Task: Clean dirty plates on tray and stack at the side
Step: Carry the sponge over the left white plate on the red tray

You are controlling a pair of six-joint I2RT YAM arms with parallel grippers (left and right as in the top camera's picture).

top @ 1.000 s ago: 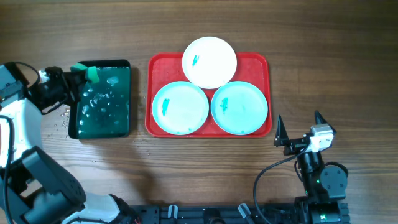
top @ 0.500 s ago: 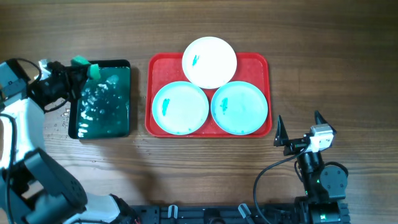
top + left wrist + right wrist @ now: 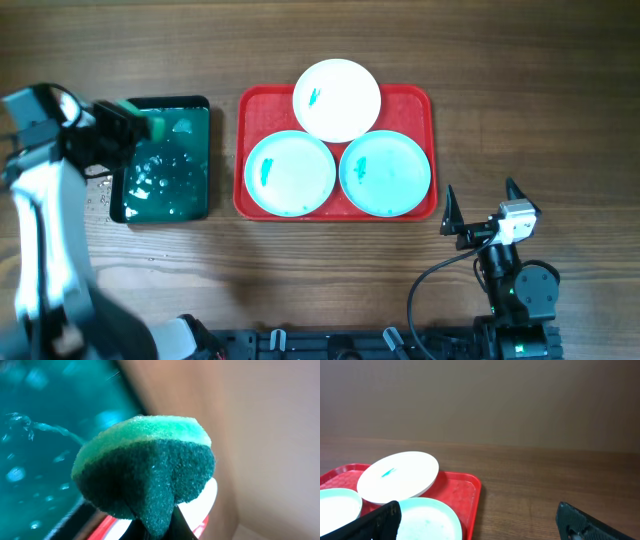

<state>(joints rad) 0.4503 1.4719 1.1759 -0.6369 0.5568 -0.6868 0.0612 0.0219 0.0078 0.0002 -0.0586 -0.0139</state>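
Brown wood-grain bench (image 3: pixel 520 60): wide bare stretches along the far side, the near side and to the right of the trays. Large red rectangular plastic tray (image 3: pixel 412 103) sits mid-bench, with rounded corners and a raised rim. A narrow strip of bench separates it from the smaller dark green black-rimmed tray (image 3: pixel 170 101) on its left. That one holds water, with droplets on the bench by its left edge.

All three dirty plates are on the red tray and nearly fill it. White round plate (image 3: pixel 337 100) is far-middle, juts past the far rim and overlaps both others; teal smear on its left part. Left light turquoise round plate (image 3: pixel 290 173) has a teal smear near its left edge. Right light turquoise round plate (image 3: pixel 386 173) has a faint smear and sits close to the tray's right rim.

Left arm reaches in from the left. Left hand (image 3: pixel 140 122) is over the green tray's far-left corner, clamped on the green sponge (image 3: pixel 145 467) with its dark scrub layer. Right hand (image 3: pixel 480 192) is near-right of the red tray, pointing far, fingers wide apart and holding nothing.
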